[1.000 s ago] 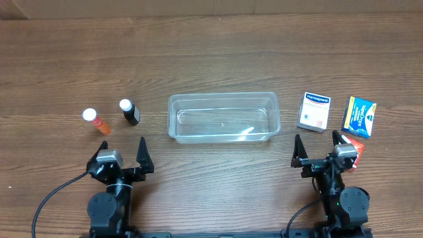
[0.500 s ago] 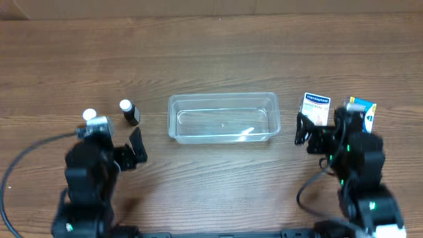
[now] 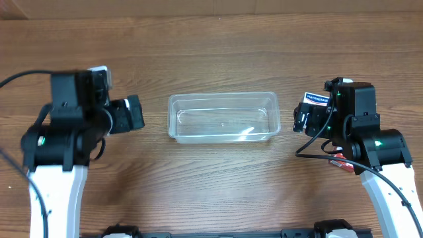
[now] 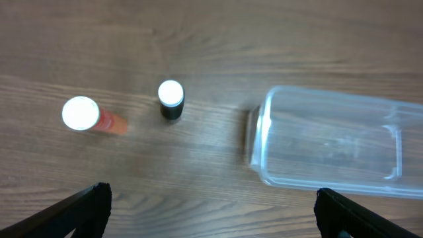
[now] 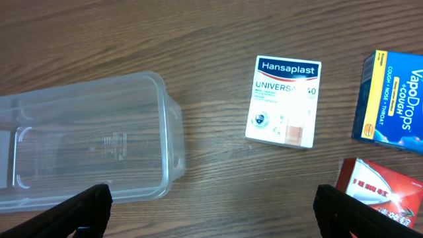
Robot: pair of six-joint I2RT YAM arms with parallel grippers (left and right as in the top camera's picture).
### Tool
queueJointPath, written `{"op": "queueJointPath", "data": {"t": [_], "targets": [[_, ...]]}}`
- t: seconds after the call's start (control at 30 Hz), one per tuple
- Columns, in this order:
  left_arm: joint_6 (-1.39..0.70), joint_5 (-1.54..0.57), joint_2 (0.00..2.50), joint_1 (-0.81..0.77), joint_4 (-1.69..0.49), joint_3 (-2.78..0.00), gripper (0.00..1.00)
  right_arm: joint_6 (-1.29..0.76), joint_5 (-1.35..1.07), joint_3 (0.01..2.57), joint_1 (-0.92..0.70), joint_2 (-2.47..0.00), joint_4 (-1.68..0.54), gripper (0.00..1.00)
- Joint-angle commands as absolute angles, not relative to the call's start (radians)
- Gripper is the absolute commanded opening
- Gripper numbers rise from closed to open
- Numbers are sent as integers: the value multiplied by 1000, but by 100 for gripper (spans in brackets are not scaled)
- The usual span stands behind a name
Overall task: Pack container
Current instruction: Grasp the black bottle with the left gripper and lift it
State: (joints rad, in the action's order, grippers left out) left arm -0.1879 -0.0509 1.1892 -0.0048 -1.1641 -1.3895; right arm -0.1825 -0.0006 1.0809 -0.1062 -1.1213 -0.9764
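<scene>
None of the small things is packed so far: the container [image 3: 223, 118] lies in the middle of the table [image 3: 211, 46], between my two arms, and through its clear walls I see only the bare bottom. On its left side, well apart from it, are two little bottles with white caps, the black bottle [image 4: 171, 100] nearer to the container and the orange bottle [image 4: 89, 116] further out; whether the orange one stands or lies I cannot tell. On its right side the plaster box [image 5: 284, 100] lies flat with the label up, near the container but not touching it; beyond it is the blue cough drop box [image 5: 393, 99], and beside that, nearer to my base, a red packet [image 5: 378, 192], only partly visible. My left gripper [image 4: 210, 210] hangs over the wood near the gap between the bottles and the container, fingers spread wide and holding nothing. My right gripper [image 5: 210, 210] hangs between the container's end and the plaster box, also wide apart and empty. So I judge the task is at its very beginning: all five things must be picked and put inside, and the first grasp is not yet made.
</scene>
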Motion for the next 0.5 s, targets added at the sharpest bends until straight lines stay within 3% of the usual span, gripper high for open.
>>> {"op": "queueJointPath", "data": {"t": [0.0, 0.23, 0.47], "targets": [[-206, -29, 1345, 1, -1180, -1411, 100, -180, -2, 1118, -109, -1115, -992, 100], [-201, -25, 1610, 41, -1179, -1465, 100, -180, -2, 1118, -109, -1115, -994, 100], [-148, -11, 1723, 59, -1146, -1546, 100, -181, -3, 1118, -109, -1116, -994, 100]]}}
